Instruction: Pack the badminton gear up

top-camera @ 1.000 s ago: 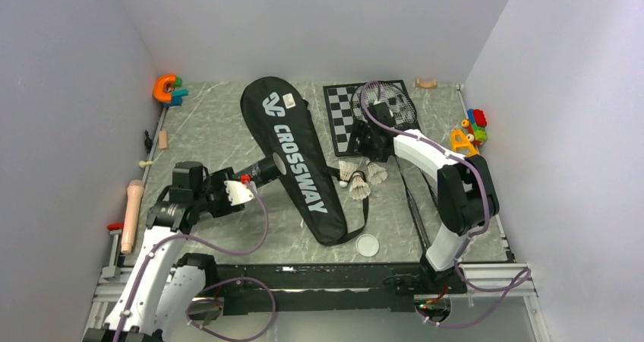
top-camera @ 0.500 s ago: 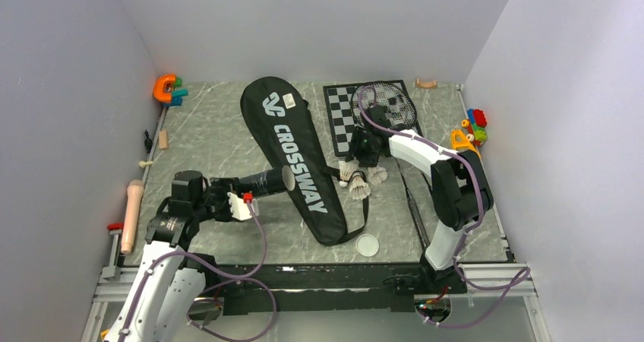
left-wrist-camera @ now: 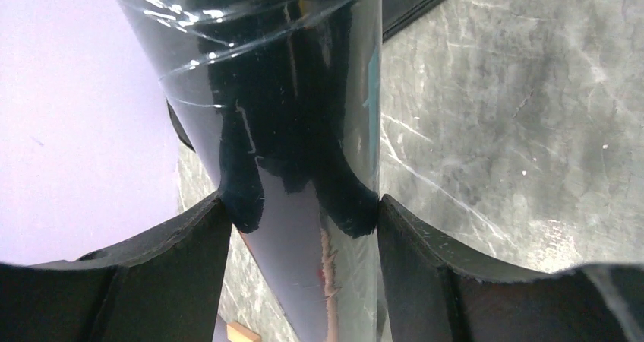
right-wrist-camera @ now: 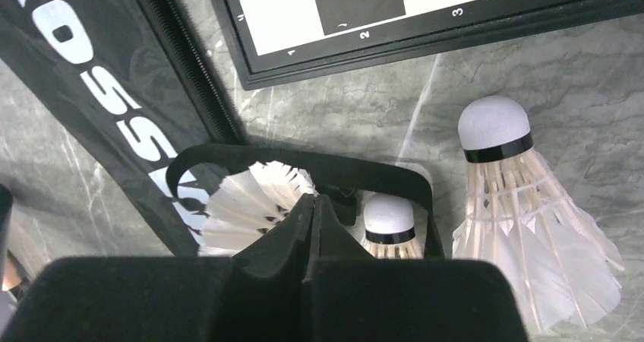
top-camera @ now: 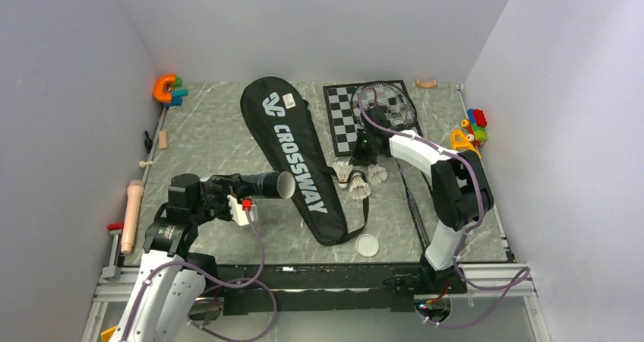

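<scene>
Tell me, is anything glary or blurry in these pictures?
Left wrist view: white glare streaks across the glossy tube. Right wrist view: the near black fingers look soft, the right-hand shuttlecock crisp. Top view: even light, faint shadows.

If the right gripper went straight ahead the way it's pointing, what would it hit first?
Probably the fanned shuttlecock at its shut fingers' tips, then the bag strap looped just behind. Depth is unclear; it may already touch the feathers.
</scene>
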You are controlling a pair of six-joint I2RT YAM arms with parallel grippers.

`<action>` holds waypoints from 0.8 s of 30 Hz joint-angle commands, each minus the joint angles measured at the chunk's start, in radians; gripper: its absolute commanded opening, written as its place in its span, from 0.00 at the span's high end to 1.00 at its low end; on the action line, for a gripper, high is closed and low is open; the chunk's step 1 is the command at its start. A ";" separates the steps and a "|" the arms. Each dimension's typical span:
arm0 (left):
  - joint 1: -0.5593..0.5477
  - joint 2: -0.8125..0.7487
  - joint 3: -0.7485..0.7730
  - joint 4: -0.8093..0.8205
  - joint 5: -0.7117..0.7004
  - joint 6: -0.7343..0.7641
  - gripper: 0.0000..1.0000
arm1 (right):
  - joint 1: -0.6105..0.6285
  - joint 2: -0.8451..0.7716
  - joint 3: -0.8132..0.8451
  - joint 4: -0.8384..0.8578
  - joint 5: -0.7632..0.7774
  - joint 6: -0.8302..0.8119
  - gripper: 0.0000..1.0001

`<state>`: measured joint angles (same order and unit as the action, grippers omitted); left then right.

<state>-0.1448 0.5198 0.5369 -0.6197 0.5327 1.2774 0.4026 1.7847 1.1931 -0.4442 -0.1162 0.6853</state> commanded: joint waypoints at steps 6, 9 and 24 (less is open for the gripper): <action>-0.005 0.011 0.011 0.047 0.150 -0.126 0.74 | 0.069 -0.337 -0.008 0.029 -0.048 -0.035 1.00; -0.005 0.056 0.025 0.041 0.140 -0.226 0.75 | 0.113 -0.496 -0.060 0.098 -0.037 -0.042 1.00; -0.014 0.103 0.034 0.139 0.165 -0.404 0.84 | 0.250 -0.780 -0.348 0.586 -0.005 0.083 1.00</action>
<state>-0.1555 0.6315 0.5278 -0.5446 0.6353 0.9192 0.6281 0.9985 0.8848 -0.0151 -0.1444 0.7158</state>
